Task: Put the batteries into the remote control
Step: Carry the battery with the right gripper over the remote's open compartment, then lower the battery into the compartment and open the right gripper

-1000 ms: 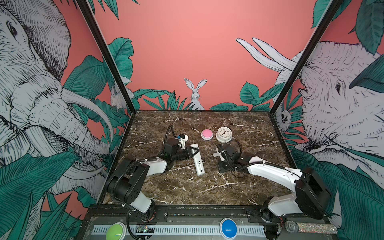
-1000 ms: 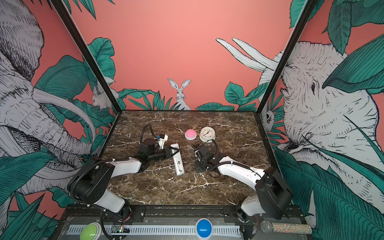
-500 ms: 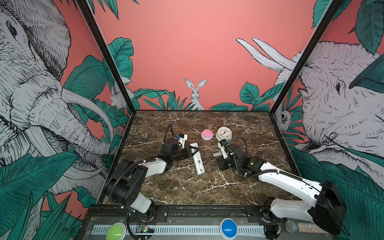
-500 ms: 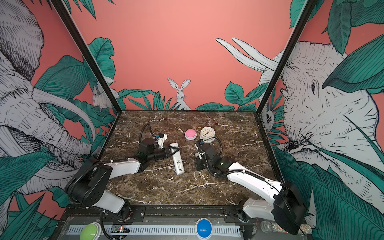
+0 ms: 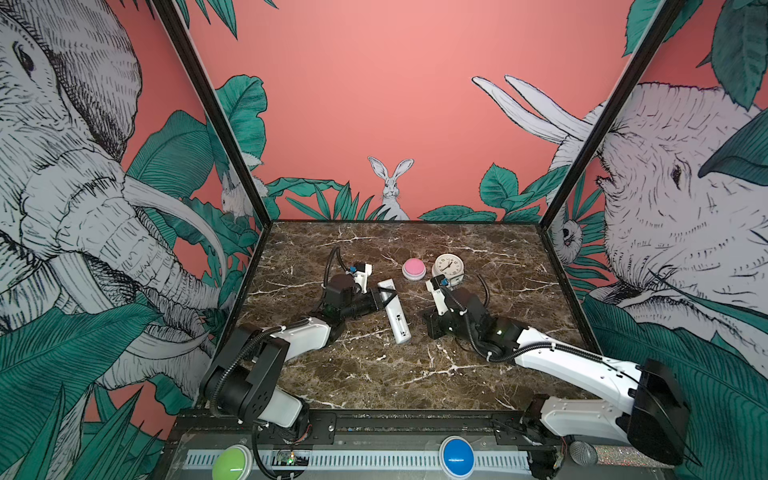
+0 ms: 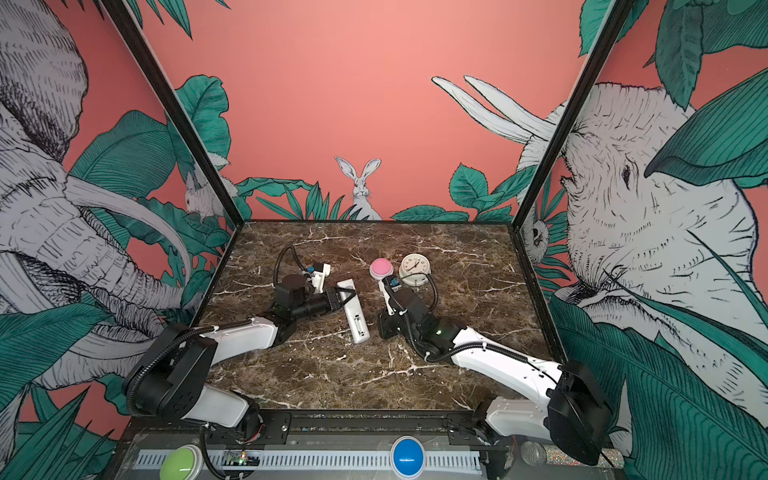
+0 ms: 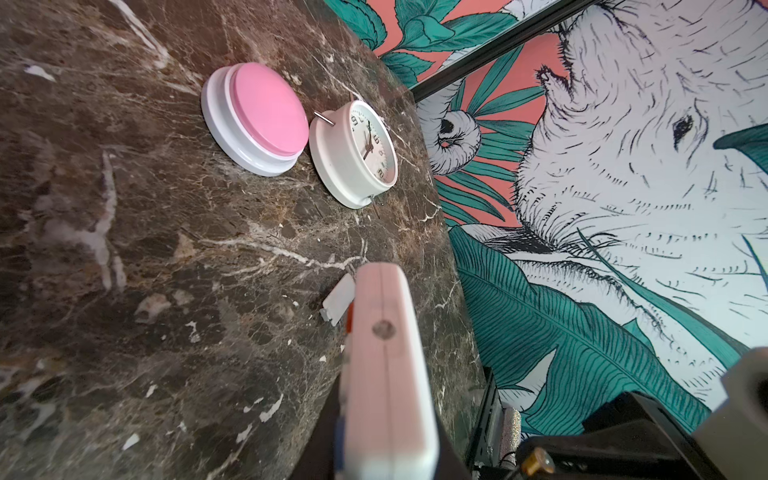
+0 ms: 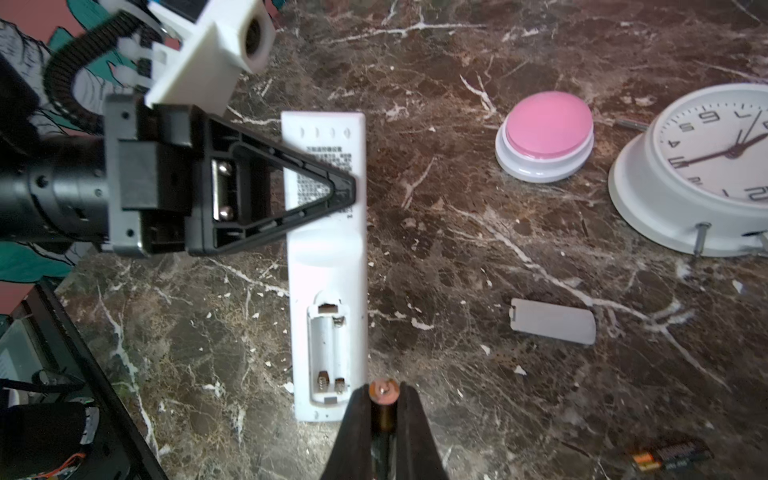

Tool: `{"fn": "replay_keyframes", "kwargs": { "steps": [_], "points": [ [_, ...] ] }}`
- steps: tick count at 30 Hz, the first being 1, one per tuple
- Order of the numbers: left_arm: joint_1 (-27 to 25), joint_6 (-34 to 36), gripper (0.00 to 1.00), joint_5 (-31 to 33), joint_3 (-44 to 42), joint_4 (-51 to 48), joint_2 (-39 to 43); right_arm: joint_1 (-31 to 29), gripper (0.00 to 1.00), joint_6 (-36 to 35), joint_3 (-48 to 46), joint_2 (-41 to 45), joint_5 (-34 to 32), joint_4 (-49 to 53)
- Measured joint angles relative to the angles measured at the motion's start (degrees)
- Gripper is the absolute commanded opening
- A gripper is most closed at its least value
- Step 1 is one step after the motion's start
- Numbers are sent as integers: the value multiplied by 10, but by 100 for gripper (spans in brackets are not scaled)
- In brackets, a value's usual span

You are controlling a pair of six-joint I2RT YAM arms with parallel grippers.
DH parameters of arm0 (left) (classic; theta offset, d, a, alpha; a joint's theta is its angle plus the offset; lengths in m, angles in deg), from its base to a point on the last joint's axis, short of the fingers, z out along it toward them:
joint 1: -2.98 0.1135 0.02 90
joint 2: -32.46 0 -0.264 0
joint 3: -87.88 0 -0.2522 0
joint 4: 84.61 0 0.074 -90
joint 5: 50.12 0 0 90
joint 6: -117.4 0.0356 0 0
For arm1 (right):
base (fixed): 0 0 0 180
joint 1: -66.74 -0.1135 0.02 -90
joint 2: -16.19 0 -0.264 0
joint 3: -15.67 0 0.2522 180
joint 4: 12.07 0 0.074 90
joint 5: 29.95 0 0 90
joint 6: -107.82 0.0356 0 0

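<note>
The remote control (image 8: 328, 266) is held back-up above the middle of the desk (image 8: 457, 249), the left claw (image 8: 347, 191) clamped on it, its bay (image 8: 328, 353) open and empty. The right claw (image 8: 384, 392) pinches one battery (image 8: 384, 411) beside the bay; the second battery (image 8: 669, 457) lies on the desk, neither loaded yet

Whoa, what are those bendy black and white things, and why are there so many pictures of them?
They are two robot arms on a marble table. Two pictures look down from cameras above; the others come from little cameras on each arm's wrist. The left gripper is closed on the white remote control, which is held off the table, back up, with its battery slot empty. The right gripper pinches one battery right by that slot. On the table lie another battery, the slot's cover, a pink button and a white clock.
</note>
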Motion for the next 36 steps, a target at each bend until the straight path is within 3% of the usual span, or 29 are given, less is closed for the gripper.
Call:
{"fn": "replay_keyframes", "kwargs": {
  "steps": [16,36],
  "points": [
    [0,-39,0,-3,0,51,0,-32,0,13,-21,-53,-3,-133],
    [0,-52,0,-7,-1,71,0,-32,0,15,-21,-75,-8,-173]
  ]
}}
